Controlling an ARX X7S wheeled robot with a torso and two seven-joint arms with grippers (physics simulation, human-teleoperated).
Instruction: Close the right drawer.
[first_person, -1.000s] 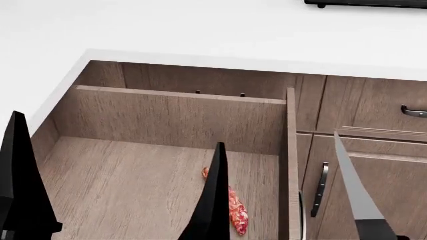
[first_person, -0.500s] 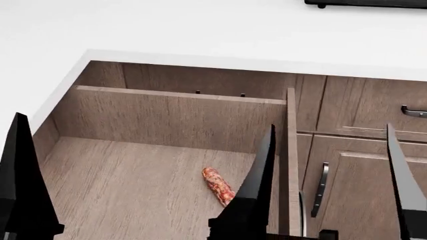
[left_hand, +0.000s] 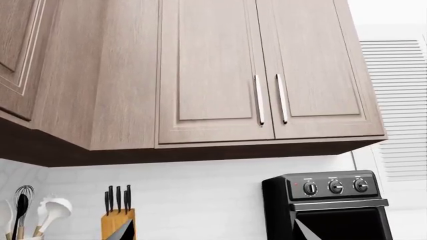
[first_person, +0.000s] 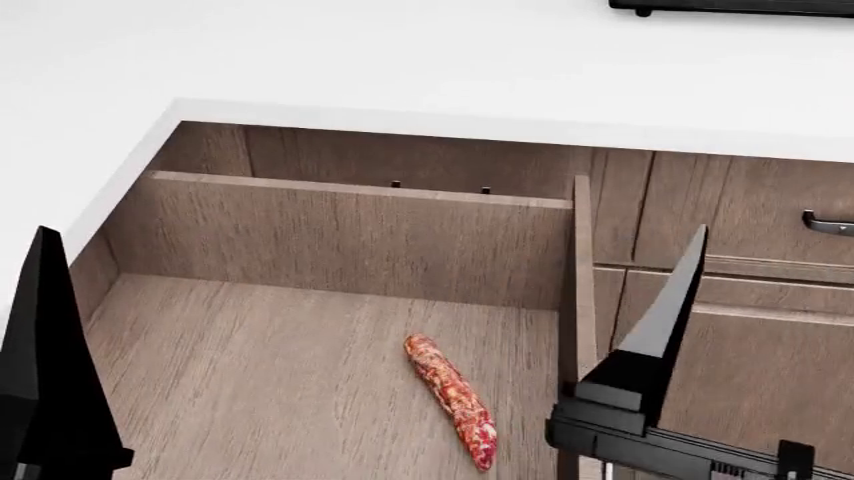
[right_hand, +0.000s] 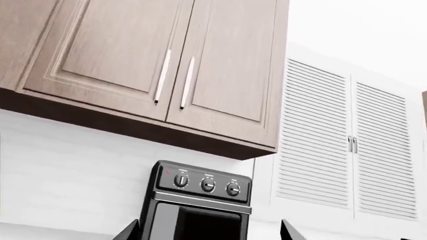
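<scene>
The right drawer stands pulled open in the head view, a deep brown wood-grain box under the white counter. Its back wall and right side wall show; its front panel and handle are out of view. One black finger of my right gripper rises just right of that side wall, in front of the cabinet face. One finger of my left gripper stands at the drawer's left edge. Both wrist views look up at the wall: the left gripper and the right gripper are open and hold nothing.
A reddish sausage lies on the drawer floor. A white countertop runs above. To the right is a closed drawer front with a dark handle. A black toaster oven, knife block and upper cabinets are above.
My right gripper has swung to the right, from over the drawer's inside to beyond its right side wall, and the whole sausage now shows. The left gripper has barely moved.
</scene>
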